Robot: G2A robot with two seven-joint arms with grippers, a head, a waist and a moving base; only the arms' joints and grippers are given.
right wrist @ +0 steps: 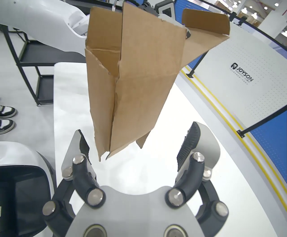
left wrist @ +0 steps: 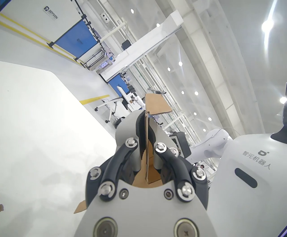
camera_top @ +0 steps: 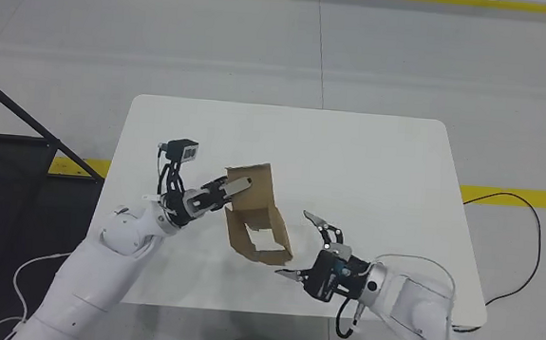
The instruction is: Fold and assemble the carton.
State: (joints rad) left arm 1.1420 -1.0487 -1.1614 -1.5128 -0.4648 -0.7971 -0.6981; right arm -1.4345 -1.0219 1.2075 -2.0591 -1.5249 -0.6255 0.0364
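Item: carton (camera_top: 258,221), brown cardboard, part-opened tube, flaps loose. Loc.: lifted off table (camera_top: 378,158), over its near-centre area, btwn the two arms, tilted. Held by L gripper (camera_top: 237,186), clamped tight on one upper panel, thin edge of board pinched in the jaws (left wrist: 146,125); prob. gripped high to leave the lower end hanging free and reachable. R gripper (camera_top: 298,246): spread wide, empty, just beside carton's lower end, not touching. Lined up facing the bottom flaps (right wrist: 102,137) from the R side, about level, prob. staged to pinch or press one inward. Status (est.): early; body only partly squared, no flap folded shut yet. Risk (est.): single-panel hold, so liable to swing or crease under a hard push from the R side.
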